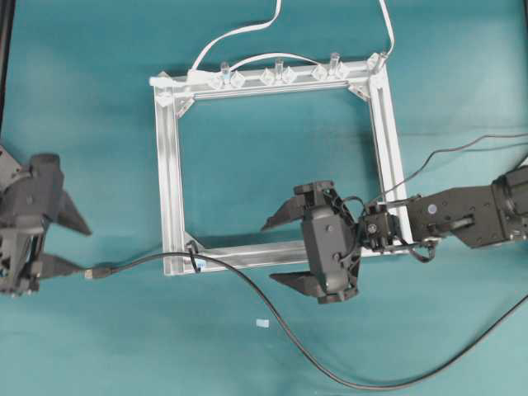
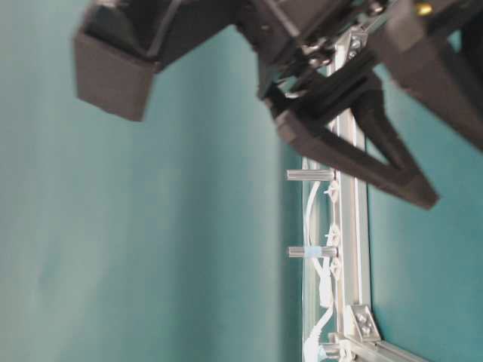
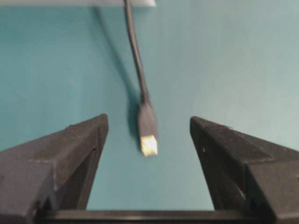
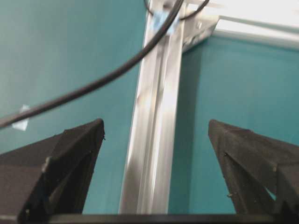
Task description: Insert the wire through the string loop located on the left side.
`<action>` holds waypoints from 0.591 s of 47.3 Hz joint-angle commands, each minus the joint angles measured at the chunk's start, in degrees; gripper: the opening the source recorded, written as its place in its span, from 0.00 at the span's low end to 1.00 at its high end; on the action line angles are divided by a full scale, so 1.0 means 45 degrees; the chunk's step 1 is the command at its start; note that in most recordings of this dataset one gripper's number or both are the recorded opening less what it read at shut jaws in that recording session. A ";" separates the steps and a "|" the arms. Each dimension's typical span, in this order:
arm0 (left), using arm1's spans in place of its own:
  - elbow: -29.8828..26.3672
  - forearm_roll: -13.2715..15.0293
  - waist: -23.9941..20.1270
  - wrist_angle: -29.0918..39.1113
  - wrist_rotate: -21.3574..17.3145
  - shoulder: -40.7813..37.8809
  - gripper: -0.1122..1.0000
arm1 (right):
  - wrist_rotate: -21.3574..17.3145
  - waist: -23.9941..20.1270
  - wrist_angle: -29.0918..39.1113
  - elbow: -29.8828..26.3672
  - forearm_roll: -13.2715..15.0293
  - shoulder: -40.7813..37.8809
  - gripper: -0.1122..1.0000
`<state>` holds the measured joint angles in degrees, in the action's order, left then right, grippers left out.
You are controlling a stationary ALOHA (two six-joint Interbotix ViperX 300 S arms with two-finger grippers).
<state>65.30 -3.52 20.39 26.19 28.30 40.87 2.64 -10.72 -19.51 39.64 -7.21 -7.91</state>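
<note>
Left gripper (image 1: 77, 245) stood released; the long thin black wire (image 1: 247, 290) passed through the tiny dark string loop (image 1: 194, 256) on the silver aluminium frame (image 1: 171, 177), its plug between the fingertips, long axis pointing away. Right gripper (image 1: 280, 251) spread empty, straddling the frame's near rail.

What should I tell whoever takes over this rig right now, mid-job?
Left pincer: open, empty; the plug lies free on the table between its fingers.
Right pincer: open, empty, straddling the frame's bottom rail.
The wire runs from the right, across the table, through the string loop at the frame's bottom-left corner; its plug rests just left of the frame.
Done: the plug end appears to be through the loop and released.
Left: confirm the threading up close, then back both arms off without snagging the wire.
</note>
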 commanded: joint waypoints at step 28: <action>-0.0781 -0.0176 -0.1660 -0.0059 -0.1543 0.0859 0.77 | 0.0098 0.0508 0.0000 -0.0234 0.0020 0.1953 0.95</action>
<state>63.19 -4.13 13.18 26.19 21.88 44.74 2.99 -8.53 -19.34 39.73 -7.21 -0.79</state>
